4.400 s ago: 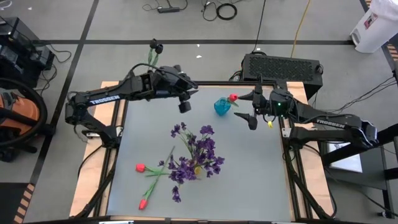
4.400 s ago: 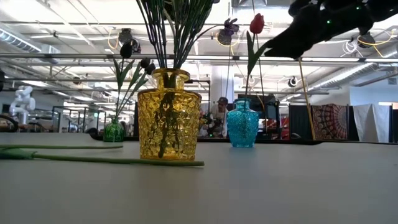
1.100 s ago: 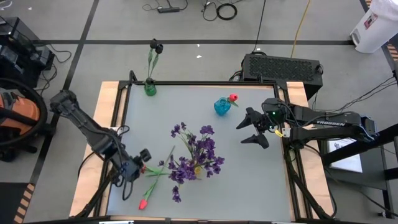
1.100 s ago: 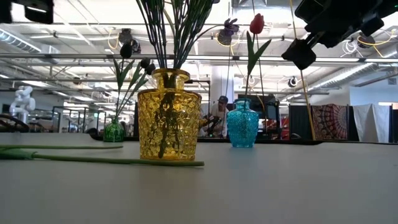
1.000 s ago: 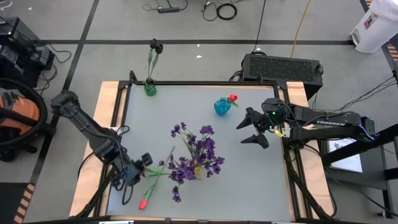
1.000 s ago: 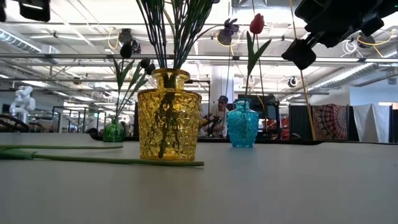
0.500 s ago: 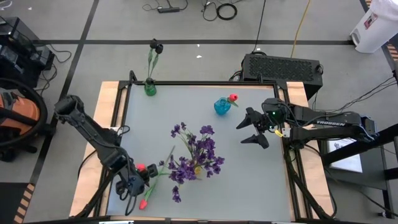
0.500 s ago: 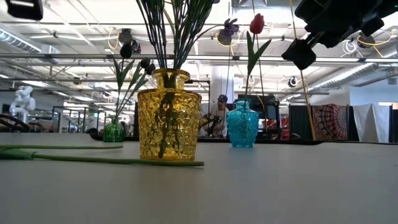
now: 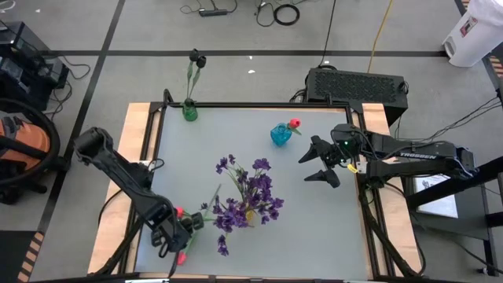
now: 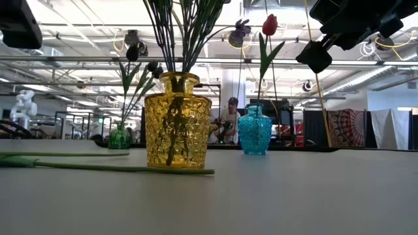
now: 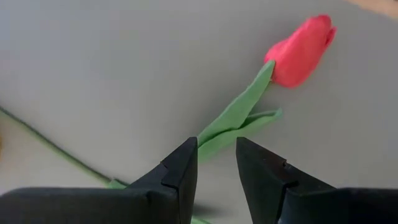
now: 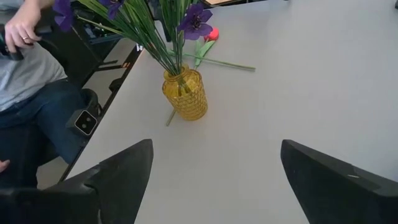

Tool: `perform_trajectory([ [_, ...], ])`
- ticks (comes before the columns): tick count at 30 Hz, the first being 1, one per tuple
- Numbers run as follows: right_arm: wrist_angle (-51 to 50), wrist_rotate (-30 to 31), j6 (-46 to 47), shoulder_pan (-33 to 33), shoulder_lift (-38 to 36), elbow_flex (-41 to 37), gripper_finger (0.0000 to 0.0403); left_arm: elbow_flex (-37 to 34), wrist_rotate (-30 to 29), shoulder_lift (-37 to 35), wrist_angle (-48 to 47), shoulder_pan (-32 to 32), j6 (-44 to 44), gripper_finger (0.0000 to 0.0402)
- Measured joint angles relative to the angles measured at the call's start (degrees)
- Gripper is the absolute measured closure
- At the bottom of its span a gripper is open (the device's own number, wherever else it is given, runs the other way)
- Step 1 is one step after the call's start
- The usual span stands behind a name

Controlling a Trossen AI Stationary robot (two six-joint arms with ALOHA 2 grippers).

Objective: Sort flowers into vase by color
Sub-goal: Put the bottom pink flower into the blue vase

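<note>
At the bench's near left corner, the left gripper (image 9: pixel 182 233) hangs low over a red tulip (image 11: pixel 300 50) lying flat, its blunt black jaws narrowly parted on either side of the tulip's smooth green leaf, not yet closed on it. A second red tulip (image 9: pixel 180 257) lies just beside it, farther back. The bench (image 9: pixel 314 228) is a plain matte grey sheet framed in pale wood. At its middle stands a yellow vase (image 10: pixel 177 121) of dimpled, bulbous glass, holding bushy purple sprays (image 9: pixel 247 192) on long thin stems. Farther back stands a small blue vase (image 10: pixel 254 130), faceted and narrow-necked, with one red tulip (image 10: pixel 269 25) upright in it. At the far left corner a little green vase (image 10: pixel 119 137) holds black-headed blooms (image 10: pixel 132 52). The right gripper (image 9: pixel 321 160) hovers above the bench's right side, near the blue vase, jaws spread wide and empty. Beyond lies a large hall with ceiling strip lights, and a seated person (image 10: pixel 226 123).
</note>
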Motion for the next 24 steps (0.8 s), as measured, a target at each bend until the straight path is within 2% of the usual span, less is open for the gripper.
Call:
perform_trajectory([
  [9, 0.0, 0.0, -0.01, -0.01, 0.02, 0.0, 0.0057, 0.0, -1.07, 0.78, -0.3, 0.04, 18.5, 0.0283],
  [15, 0.0, 0.0, 0.0, 0.0, 0.02, 0.0, 0.0057, 0.0, -7.42, 0.78, -0.26, 0.2, 27.42, 0.0283],
  [20, 0.0, 0.0, 0.0, 0.0, 0.02, 0.0, 0.0057, 0.0, -10.35, 0.78, -0.24, 0.22, 33.26, 0.0283],
  [24, 0.0, 0.0, 0.0, 0.0, 0.0, 0.0, 0.0057, 0.0, -10.36, 0.78, -0.16, 1.07, 33.19, 0.0283],
])
